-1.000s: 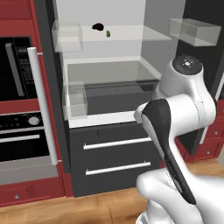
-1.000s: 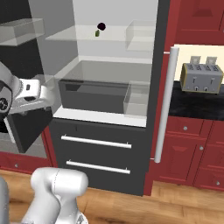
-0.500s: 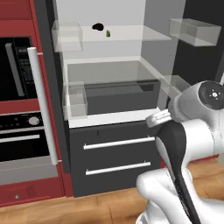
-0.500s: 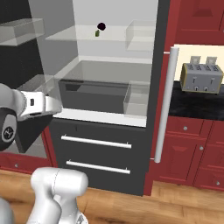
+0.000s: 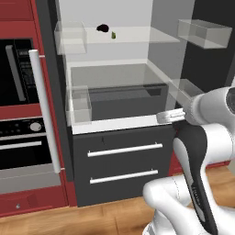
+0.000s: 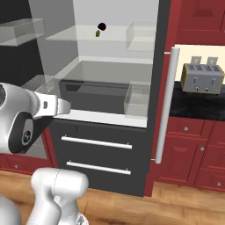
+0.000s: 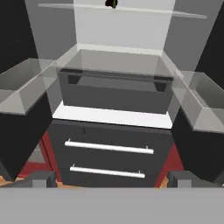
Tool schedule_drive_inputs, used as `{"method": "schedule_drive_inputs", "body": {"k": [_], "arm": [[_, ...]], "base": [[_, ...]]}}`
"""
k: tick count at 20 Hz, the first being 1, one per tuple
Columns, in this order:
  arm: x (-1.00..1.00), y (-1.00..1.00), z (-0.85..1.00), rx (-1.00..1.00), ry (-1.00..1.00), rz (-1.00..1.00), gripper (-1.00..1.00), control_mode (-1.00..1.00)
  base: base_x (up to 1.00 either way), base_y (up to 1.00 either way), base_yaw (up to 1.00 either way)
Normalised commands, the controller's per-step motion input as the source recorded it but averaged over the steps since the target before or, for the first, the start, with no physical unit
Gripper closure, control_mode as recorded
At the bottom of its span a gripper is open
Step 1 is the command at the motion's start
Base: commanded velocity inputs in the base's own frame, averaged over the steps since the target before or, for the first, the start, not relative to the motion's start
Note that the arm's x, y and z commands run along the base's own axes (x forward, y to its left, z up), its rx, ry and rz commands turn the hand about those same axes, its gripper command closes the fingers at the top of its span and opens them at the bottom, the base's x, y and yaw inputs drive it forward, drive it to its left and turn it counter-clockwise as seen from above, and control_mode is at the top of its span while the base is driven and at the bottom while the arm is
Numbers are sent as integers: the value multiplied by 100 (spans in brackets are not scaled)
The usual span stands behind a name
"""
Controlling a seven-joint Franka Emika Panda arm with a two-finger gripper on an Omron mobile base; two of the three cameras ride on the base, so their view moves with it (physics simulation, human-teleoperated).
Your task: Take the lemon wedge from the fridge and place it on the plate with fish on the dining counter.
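The fridge (image 5: 124, 160) (image 6: 96, 149) (image 7: 109, 157) stands open in front of me, white inside with two dark lower drawers. The lemon wedge (image 5: 113, 35) (image 6: 98, 33), tiny and yellow-green, lies on the upper glass shelf beside a small dark lump (image 5: 103, 28) (image 6: 102, 27). My gripper (image 7: 113, 179) is open, with its two tips far apart at the bottom of the hand view. It is aimed at the lower drawers, well below and in front of the wedge's shelf. The plate with fish and the dining counter are out of view.
Black built-in ovens (image 5: 18, 92) in red cabinetry flank the fridge on the left. A toaster (image 6: 202, 77) sits on a black-topped red cabinet to the right. Clear bins (image 5: 204, 32) (image 6: 22, 30) hang on the open doors. A dark grey drawer (image 5: 121, 94) fills the bottom of the fridge compartment.
The arm has dropped and swung outward, so its upper link now sits lower beside the fridge drawers. The fridge and the wedge have not moved.
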Motion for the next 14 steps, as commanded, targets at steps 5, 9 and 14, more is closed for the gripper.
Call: {"method": "schedule_drive_inputs", "body": {"k": [5, 9, 14], "arm": [[-8, 1, 61, 2, -3, 0, -100, -100], [-24, 0, 50, 0, 0, -3, -100, -100], [1, 0, 11, 0, 8, -1, -100, -100]], "base": [[0, 0, 0], [0, 0, 0], [0, 0, 0]]}}
